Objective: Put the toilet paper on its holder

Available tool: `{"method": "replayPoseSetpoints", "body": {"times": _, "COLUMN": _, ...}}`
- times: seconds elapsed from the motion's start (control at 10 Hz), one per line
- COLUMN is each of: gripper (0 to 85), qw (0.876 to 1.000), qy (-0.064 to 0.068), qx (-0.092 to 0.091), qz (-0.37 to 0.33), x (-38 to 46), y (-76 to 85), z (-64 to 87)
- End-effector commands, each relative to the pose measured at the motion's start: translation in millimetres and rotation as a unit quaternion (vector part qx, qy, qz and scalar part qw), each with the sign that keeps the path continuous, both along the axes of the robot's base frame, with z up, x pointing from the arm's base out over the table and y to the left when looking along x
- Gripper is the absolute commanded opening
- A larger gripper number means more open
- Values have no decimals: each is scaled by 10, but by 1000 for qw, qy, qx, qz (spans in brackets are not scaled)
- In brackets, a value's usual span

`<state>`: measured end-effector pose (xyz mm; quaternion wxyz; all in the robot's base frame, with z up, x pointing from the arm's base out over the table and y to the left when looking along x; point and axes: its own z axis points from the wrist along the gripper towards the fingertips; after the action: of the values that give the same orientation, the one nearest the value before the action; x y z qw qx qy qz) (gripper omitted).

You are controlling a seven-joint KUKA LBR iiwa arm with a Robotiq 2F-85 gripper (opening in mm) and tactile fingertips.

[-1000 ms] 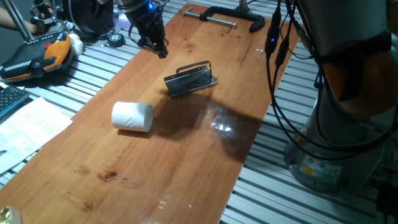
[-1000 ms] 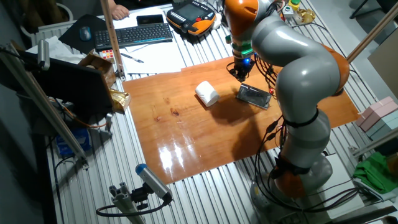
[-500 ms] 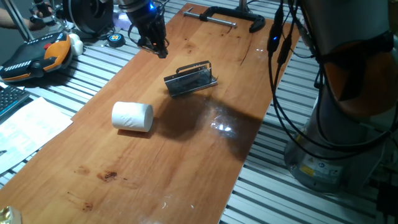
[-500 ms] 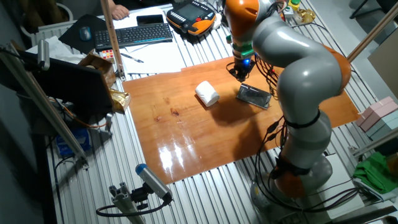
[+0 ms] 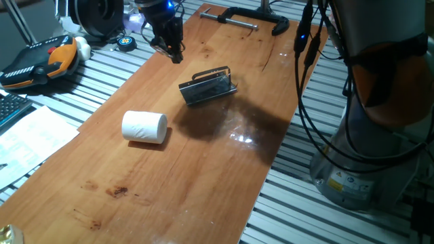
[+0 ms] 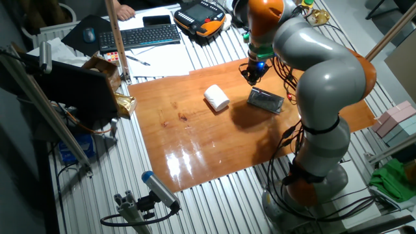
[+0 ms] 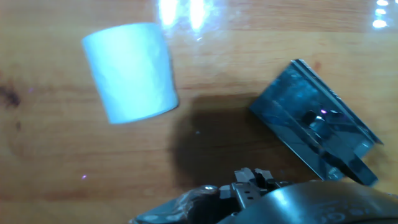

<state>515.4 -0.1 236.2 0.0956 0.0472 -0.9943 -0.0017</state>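
Note:
The toilet paper is a white roll lying on its side on the wooden table; it also shows in the other fixed view and the hand view. The holder is a dark grey plate with a thin wire bar, lying right of the roll. My gripper hangs above the table's far edge, beyond the holder and apart from both things. Its fingers look closed together and hold nothing.
A black clamp with a silver bar lies at the table's far end. An orange teach pendant and papers lie left of the table. A keyboard is beside them. The robot base stands to the right.
My gripper has turned slightly and the arm has swung a little. The roll and the holder have not moved.

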Motion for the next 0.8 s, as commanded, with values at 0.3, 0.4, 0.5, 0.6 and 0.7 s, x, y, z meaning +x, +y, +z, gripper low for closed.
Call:
{"method": "replayPoseSetpoints", "body": {"times": 0.3, "gripper": 140, "qw": 999, "qy": -33, "qx": 29, "qz": 13, "x": 137, "y": 256, "z": -19}}
{"method": "replayPoseSetpoints", "body": {"times": 0.4, "gripper": 300, "qw": 999, "qy": -42, "qx": 23, "qz": 19, "x": 244, "y": 411, "z": -39}}
{"method": "replayPoseSetpoints", "body": {"times": 0.5, "gripper": 450, "qw": 998, "qy": -50, "qx": 20, "qz": 16, "x": 353, "y": 575, "z": -80}}
{"method": "replayPoseSetpoints", "body": {"times": 0.6, "gripper": 603, "qw": 998, "qy": -61, "qx": 16, "qz": 16, "x": 425, "y": 658, "z": -147}}
{"method": "replayPoseSetpoints", "body": {"times": 0.7, "gripper": 743, "qw": 996, "qy": -81, "qx": 16, "qz": 15, "x": 475, "y": 712, "z": -249}}
